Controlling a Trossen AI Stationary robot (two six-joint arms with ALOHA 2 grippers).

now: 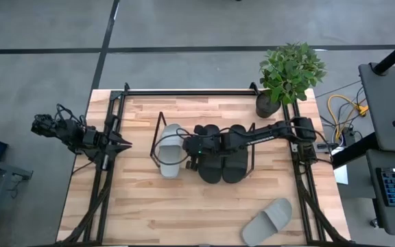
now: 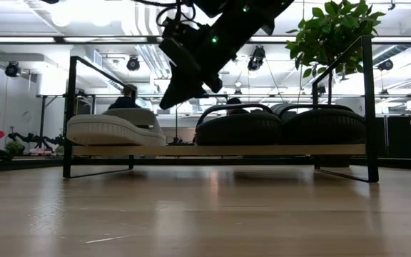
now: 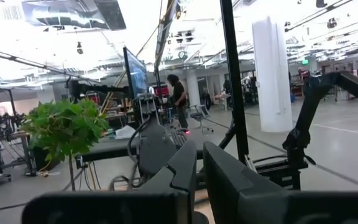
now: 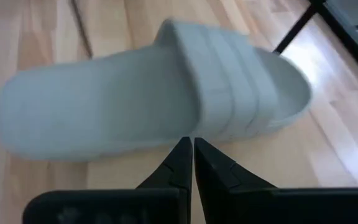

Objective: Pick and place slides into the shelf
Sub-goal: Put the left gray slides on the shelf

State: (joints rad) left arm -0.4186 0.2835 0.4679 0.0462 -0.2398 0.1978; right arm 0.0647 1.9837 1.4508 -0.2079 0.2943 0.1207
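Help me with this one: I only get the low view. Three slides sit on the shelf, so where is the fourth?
Observer: The second light grey broad-strap slide lies on the wooden table, by the near corner on the right arm's side, off the low wood-board wire shelf.
Operator: Is the right pincer holding anything?
Observer: No. The right pincer is shut and empty, just above the light grey slide on the shelf.
Operator: And the left arm?
Observer: The left pincer is shut, waiting at the table's left edge.
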